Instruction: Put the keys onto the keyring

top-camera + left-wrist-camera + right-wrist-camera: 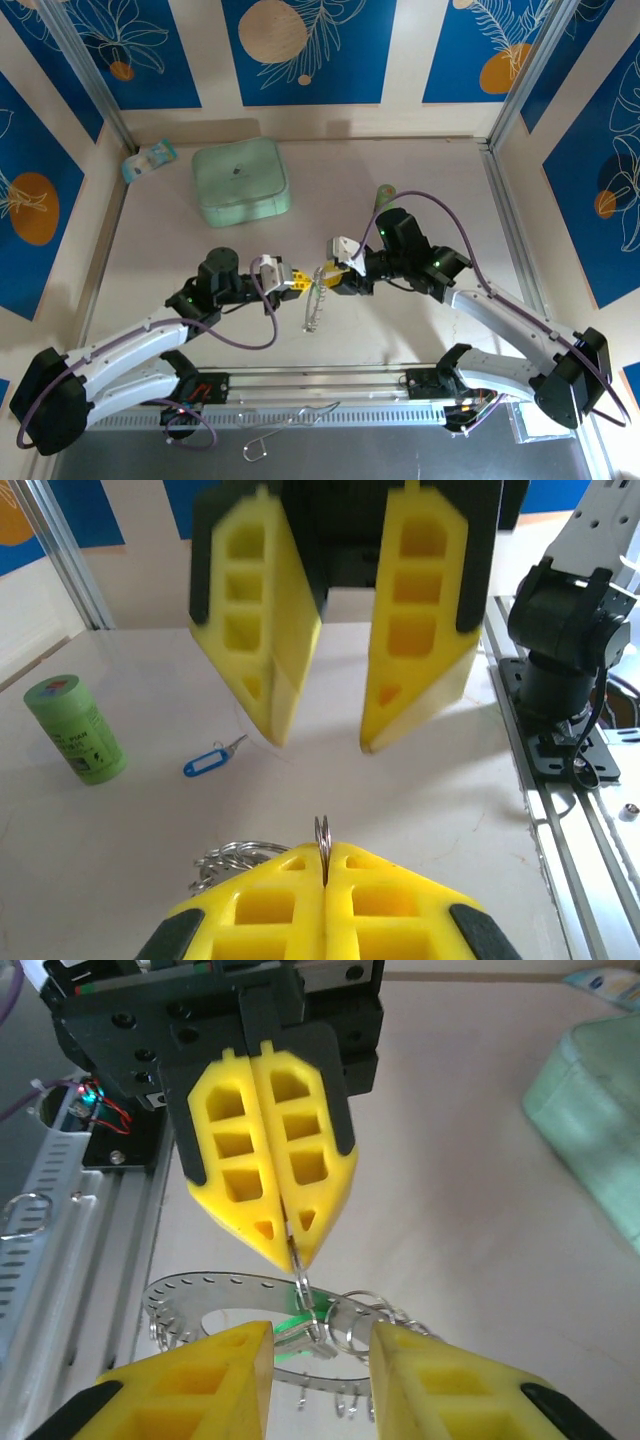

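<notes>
While steadying for threading: left gripper [295,1255] clamped fully shut on thin loop of keyring [200,1282], held edge-up | right gripper [322,738] jaws apart, empty, straddling green key [292,1326] under keyring, threaded or not unclear | blue key [208,764] loose on table [450,810] near green cylinder [75,730]

Hanging in the shut yellow jaws of the left gripper [293,1250]: a pale silvery-cream keyring [190,1285], flat and hollow-centred, its rim punched with holes and hung with small wire loops. Pinched by one thin upright loop at its edge. From above, edge-on, a thin near-vertical line. Just under the rim, against the loops: a tiny key with a green plastic head [293,1322], shaft not clear; threaded on or not, cannot tell. Flat on the pale table [120,860], well apart from the ring: a tiny key with a blue plastic head [205,765], short silvery shaft angled up-right.
</notes>
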Controlling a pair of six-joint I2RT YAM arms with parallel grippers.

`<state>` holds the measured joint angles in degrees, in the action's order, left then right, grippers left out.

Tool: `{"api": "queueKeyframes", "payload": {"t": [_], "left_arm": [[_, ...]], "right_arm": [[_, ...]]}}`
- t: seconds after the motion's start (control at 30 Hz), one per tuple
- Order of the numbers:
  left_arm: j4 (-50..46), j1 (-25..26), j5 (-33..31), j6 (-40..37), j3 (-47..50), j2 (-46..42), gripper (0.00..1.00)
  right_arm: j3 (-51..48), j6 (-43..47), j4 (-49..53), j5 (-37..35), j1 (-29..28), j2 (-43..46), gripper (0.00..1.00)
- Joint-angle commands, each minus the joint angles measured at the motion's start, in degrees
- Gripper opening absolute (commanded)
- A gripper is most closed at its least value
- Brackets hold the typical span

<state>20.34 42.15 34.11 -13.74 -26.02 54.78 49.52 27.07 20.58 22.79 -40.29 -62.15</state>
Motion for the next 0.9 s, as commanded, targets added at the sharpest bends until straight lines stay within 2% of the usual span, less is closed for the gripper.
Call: {"api": "queueKeyframes", "payload": {"t": [0.0,0.2,0.4,0.57,0.63,0.77,0.87], "left_arm": [[8.43,0.30,2.75,2.09,0.60,-1.42,0.00],[9.60,0.29,3.52,2.35,1.17,-1.44,0.00],[9.94,0.30,3.72,2.37,1.17,-1.58,0.00],[13.86,0.29,4.08,3.97,1.27,-0.82,0.00],[17.45,0.25,4.63,5.59,0.58,0.63,0.00],[16.68,0.29,5.57,4.60,-0.56,1.82,0.00],[15.99,0.30,4.65,3.62,0.14,1.32,0.00]], "right_arm": [[-1.60,-3.23,-3.69,2.06,-0.55,-0.41,0.32],[-1.36,-2.15,-3.79,0.30,-1.02,-1.86,0.27],[-1.11,-1.76,-3.31,0.29,-1.17,-1.66,0.12],[-0.75,-1.67,-3.15,0.77,-1.45,-2.63,0.05],[-0.33,-1.44,-3.35,0.97,-1.87,-3.85,0.04],[0.50,-1.42,-3.51,0.94,-2.25,-4.78,0.04],[-0.33,-1.81,-3.36,0.04,-1.53,-3.03,0.13]]}}
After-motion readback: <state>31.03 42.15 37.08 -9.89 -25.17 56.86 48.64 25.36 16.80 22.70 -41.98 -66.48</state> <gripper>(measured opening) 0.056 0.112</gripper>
